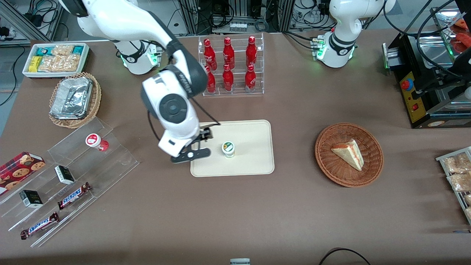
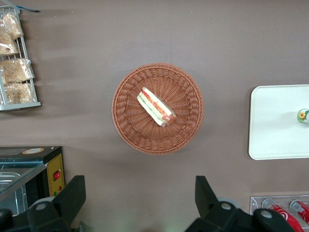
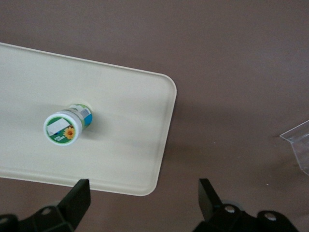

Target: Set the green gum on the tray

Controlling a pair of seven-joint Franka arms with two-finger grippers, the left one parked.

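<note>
Green gum [image 1: 228, 149] was seen standing upright on the tray [image 1: 254, 162], near the middle of the front view, in the half of the tray nearer the working arm's end of the table. In the right wrist view the bottle [image 3: 64, 127] was shown from above, its round lid carrying a green ring and a small flower mark, resting on the cream surface of the tray [image 3: 140, 159] and clear of the raised rim. The gripper [image 1: 197, 145] was held just beside the bottle, over the tray's edge toward the working arm's end, with nothing between its fingers; in the right wrist view the two fingers [image 3: 77, 200] were spread wide apart and apart from the bottle. A red-lidded bottle [image 1: 96, 141] was left on the clear acrylic stand [image 1: 117, 162] at left centre of the front view. A wicker basket [image 1: 371, 165] holding a sandwich wedge [image 1: 349, 154] was seen at right centre, toward the parked arm's end.
</note>
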